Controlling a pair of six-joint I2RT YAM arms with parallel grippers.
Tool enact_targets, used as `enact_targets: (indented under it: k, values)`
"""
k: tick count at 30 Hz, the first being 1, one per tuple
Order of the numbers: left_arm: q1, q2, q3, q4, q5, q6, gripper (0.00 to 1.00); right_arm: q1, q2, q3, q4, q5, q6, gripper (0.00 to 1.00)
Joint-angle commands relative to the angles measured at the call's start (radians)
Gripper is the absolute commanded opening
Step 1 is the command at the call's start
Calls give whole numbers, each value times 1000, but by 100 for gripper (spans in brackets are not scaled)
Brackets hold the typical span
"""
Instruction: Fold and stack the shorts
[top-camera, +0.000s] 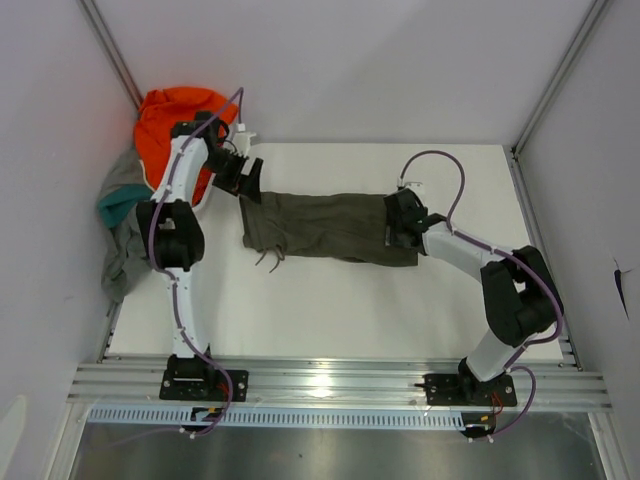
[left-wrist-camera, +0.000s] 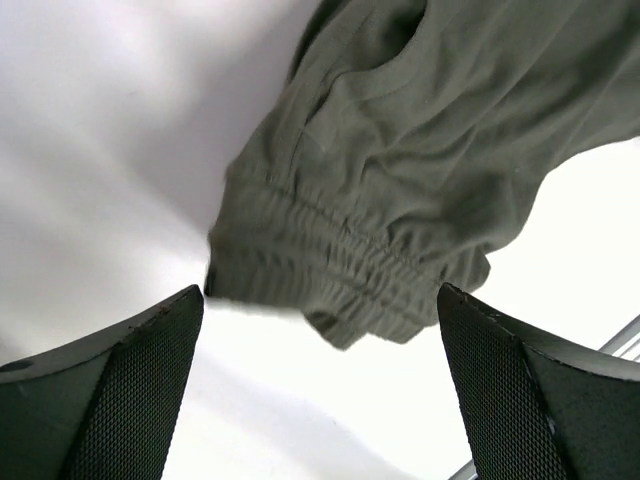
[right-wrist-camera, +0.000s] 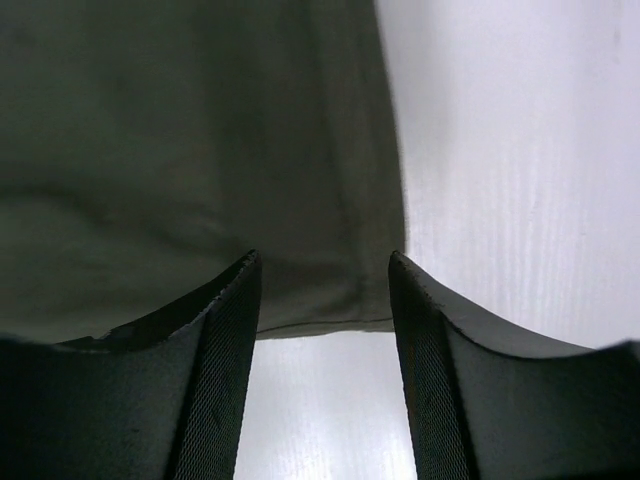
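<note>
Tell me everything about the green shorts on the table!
The olive green shorts are soft, wrinkly cloth, lying flat and stretched sideways across the white table. Their gathered stretchy waistband is at the left end with dark drawstrings trailing out; the leg hem is at the right. The left claw is open just off the waistband. The right claw is open over the hem corner.

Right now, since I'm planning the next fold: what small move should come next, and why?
Probably lower the right pincer onto the hem of the olive green shorts and close on it. The shorts lie flat across the table, both pincers stand open holding nothing, the right one is over that hem and the left pincer faces the waistband, so folding hem toward waistband looks next.
</note>
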Motion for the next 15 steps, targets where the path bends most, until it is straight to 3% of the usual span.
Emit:
enact_targets:
  k: [1, 5, 10, 12, 13, 15]
  values:
    - [51, -166, 29, 16, -21, -55, 99, 49, -58, 53, 49, -33, -23, 57]
    - [85, -291, -89, 52, 80, -83, 99, 100, -44, 56, 143, -67, -26, 59]
    - [69, -568, -719, 419, 77, -266, 99, 105, 34, 103, 171, -96, -18, 59]
    - [69, -688, -821, 560, 93, -314, 99, 105, 70, 122, 181, -105, -12, 59]
    - [69, -723, -959, 607, 102, -363, 99, 105, 79, 125, 195, -110, -9, 58]
    - [52, -803, -1034, 673, 137, -391, 99, 102, 109, 134, 209, -113, -1, 58]
